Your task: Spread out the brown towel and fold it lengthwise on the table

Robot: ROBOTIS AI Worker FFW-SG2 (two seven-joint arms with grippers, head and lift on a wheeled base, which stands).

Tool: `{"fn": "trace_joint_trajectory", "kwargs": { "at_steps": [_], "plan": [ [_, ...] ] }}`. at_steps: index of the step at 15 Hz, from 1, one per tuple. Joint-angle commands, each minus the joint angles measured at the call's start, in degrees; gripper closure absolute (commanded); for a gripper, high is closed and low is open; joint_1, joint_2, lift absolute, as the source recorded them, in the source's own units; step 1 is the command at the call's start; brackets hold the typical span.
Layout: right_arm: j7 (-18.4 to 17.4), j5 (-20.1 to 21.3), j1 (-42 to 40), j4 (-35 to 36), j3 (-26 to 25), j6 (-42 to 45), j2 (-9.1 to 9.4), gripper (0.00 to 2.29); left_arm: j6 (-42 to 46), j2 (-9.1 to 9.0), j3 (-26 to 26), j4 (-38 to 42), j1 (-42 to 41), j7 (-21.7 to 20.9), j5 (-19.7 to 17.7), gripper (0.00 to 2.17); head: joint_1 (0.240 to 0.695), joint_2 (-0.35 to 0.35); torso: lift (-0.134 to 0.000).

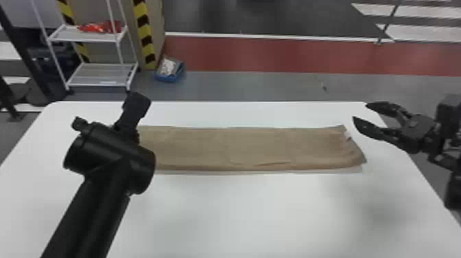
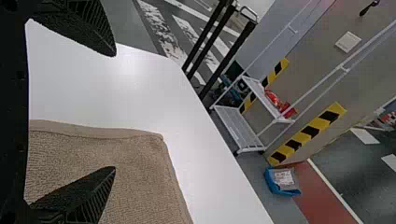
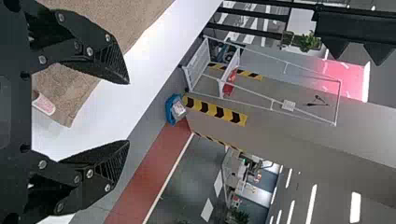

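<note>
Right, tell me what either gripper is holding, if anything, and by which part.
Nothing is held: the left gripper and right gripper are both open, and the towel lies on the table.

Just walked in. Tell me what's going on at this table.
A robot is at work on a brown towel, which lies on the white table in a long strip from left to right and looks folded lengthwise. A bit of the lower layer peeks out along the near edge. Nothing grips the towel right now: the left pincer is open by its left end, and the right pincer, also open, is off near its right end.
</note>
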State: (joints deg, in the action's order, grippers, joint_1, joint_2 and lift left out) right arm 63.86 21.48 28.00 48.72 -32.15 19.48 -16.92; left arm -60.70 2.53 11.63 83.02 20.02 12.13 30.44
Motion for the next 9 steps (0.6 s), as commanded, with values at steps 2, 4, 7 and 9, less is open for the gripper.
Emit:
{"fn": "trace_joint_trajectory", "kwargs": {
  "at_steps": [2, 4, 7, 9],
  "plan": [
    [0.1, -5.7, -8.2, 10.9, -0.8, -7.1, 0.74, 0.04, -0.1, 0.11, -2.9, 5.7, -3.7, -1.0, -0.1, 0.02, 0.695, -0.064, -0.124],
    [3.2, -7.9, -9.6, 12.5, -2.1, -9.8, 0.74, 0.04, 0.1, 0.28, -7.4, 10.0, -6.0, -3.8, -2.7, 0.02, 0.695, -0.071, -0.124],
    [6.4, -9.4, -11.2, 12.5, -3.0, -10.1, 0.57, 0.07, 0.8, 1.16, -11.9, 13.6, -8.6, -6.4, -8.6, 0.02, 0.695, -0.054, -0.124],
    [7.4, -9.4, -11.8, 12.0, -3.6, -9.9, 0.48, 0.13, 1.8, 1.42, -13.9, 13.7, -9.5, -7.6, -10.7, 0.04, 0.695, -0.049, -0.124]
  ]
}}
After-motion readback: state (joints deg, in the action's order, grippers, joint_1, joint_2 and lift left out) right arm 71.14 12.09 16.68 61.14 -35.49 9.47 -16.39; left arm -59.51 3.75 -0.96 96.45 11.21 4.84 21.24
